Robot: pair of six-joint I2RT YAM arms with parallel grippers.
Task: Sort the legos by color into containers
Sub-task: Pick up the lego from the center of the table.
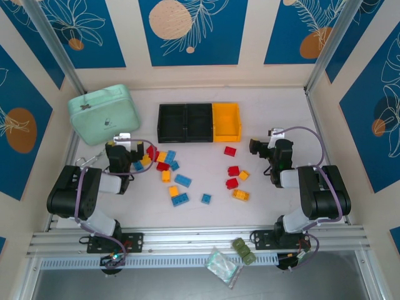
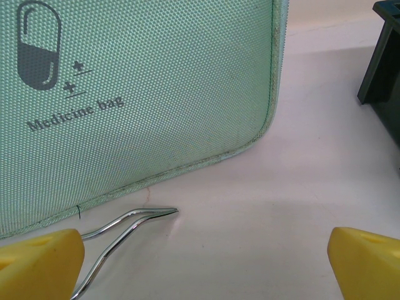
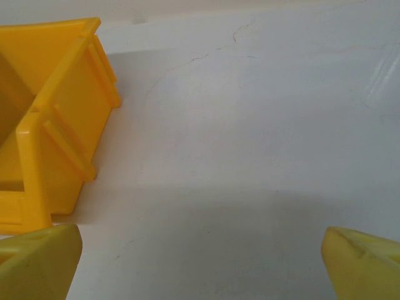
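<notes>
Three joined containers stand at the back: two black [image 1: 185, 122] and one yellow [image 1: 226, 121]. Red, blue and yellow legos lie scattered on the white table in front of them: one group around a blue brick [image 1: 182, 180], another around a red brick [image 1: 233, 170]. My left gripper [image 2: 206, 262] is open over bare table left of the legos, facing the medicine bag. My right gripper [image 3: 200, 262] is open over bare table right of the legos, with the yellow container [image 3: 50, 119] ahead on its left. Neither holds anything.
A mint-green medicine bag [image 1: 104, 112] lies at the back left, close ahead of the left gripper. Metal tweezers [image 2: 131, 219] lie just before it. An olive-green lump [image 1: 244, 250] and a clear plastic packet [image 1: 222, 265] rest on the front rail. Walls enclose the table.
</notes>
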